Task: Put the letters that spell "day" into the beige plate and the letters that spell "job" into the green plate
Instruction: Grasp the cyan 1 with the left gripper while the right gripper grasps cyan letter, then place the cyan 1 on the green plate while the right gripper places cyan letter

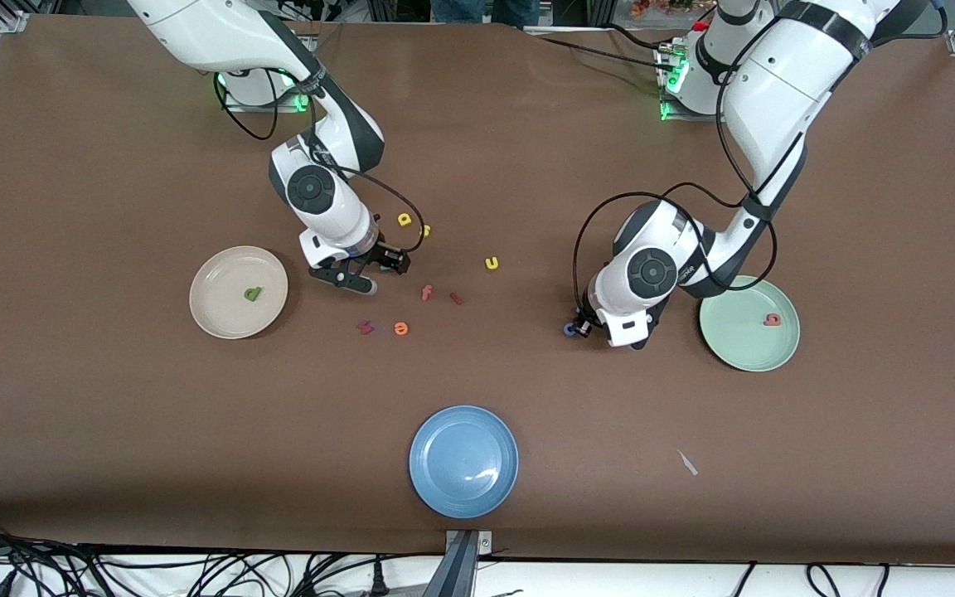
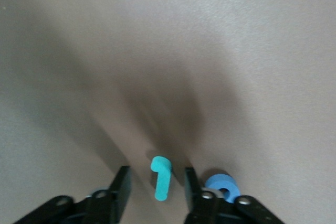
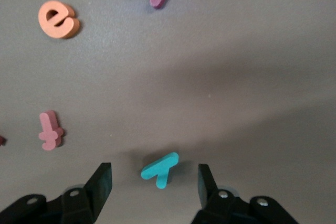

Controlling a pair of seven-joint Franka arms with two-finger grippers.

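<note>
My left gripper (image 2: 156, 182) is low over the table, open, with the teal j (image 2: 161, 179) lying between its fingers, untouched. The blue o (image 2: 223, 187) lies just outside one finger, beside the hand (image 1: 569, 329). My right gripper (image 3: 153, 176) is open, astride the teal y (image 3: 160, 169) on the table. The beige plate (image 1: 216, 311) holds the green d (image 1: 254, 293). The green plate (image 1: 734, 340) holds the salmon b (image 1: 772, 319). A yellow a (image 1: 404, 219) lies near the right arm's wrist.
The blue plate (image 1: 463, 461) sits near the front edge. Loose letters lie mid-table: orange e (image 1: 400, 329), purple letter (image 1: 366, 327), red f (image 1: 426, 292), a dark red piece (image 1: 455, 298), yellow u (image 1: 492, 264) and another yellow letter (image 1: 425, 230).
</note>
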